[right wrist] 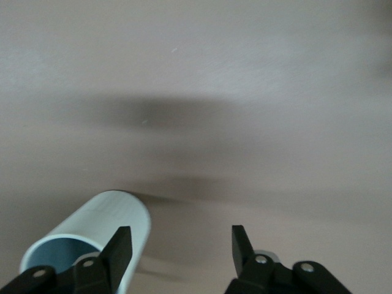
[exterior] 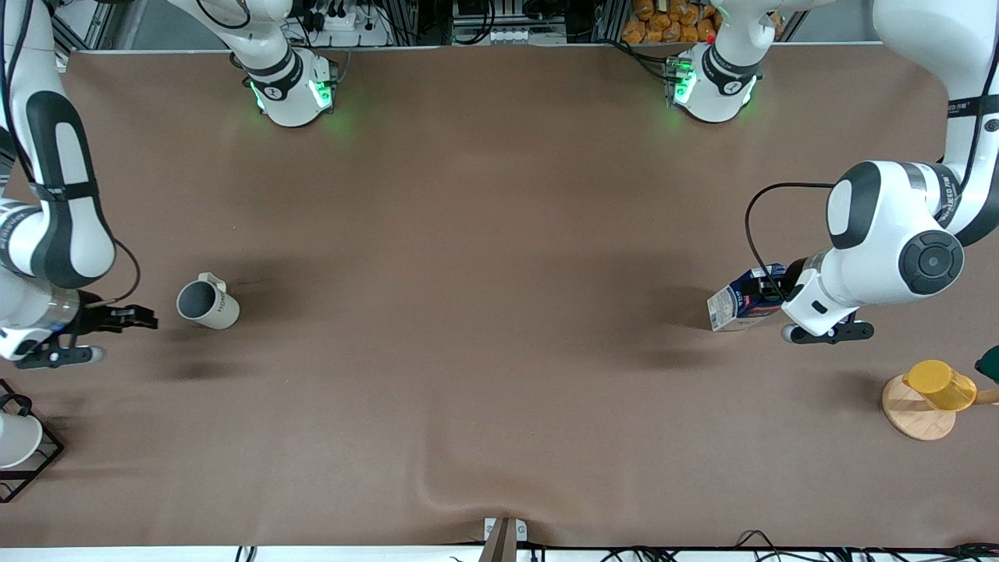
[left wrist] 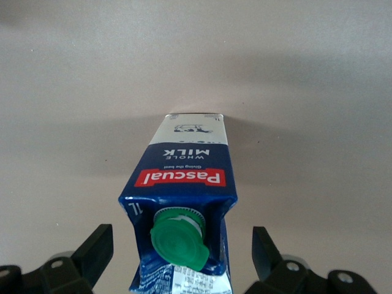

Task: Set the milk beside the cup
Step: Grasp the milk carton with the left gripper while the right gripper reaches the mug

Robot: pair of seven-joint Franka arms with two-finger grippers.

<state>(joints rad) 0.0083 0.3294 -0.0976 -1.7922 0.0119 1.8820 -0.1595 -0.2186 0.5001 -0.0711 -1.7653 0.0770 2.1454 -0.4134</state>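
- The table (exterior: 484,312) is covered edge to edge by a brown cloth, smooth apart from a soft wrinkle near the edge closest to the front camera. Past the arms' bases there are metal frames, cables and a heap of orange packets (exterior: 673,22).
- The left arm comes from its base and bends down at its own end of the table; the left gripper (left wrist: 181,260) is low around the milk (exterior: 741,300), its black fingers (left wrist: 95,251) spread wide, one on each side of the carton and clear of it — nothing is clamped.
- The right arm is moving at the other end of the table; the right gripper (right wrist: 181,248) is just beside the cup (exterior: 207,303), fingers apart and holding nothing.
- The milk stands on the cloth toward the left arm's end, well apart from the cup. It is a dark blue gable-top carton with a round green cap (left wrist: 179,237); the red band reads "Pascual", with "WHOLE MILK" beneath it and a small cow drawing on the whitish part.
- The cup is an off-white mug with a grey inside, upright on the cloth toward the right arm's end — dark lettering on its side is too small to read.
- A yellow cup (exterior: 940,385) hangs on a wooden mug stand with a round base, nearer to the front camera than the milk.
- A black wire rack (exterior: 39,460) at the right arm's end holds a white cup (exterior: 17,439).
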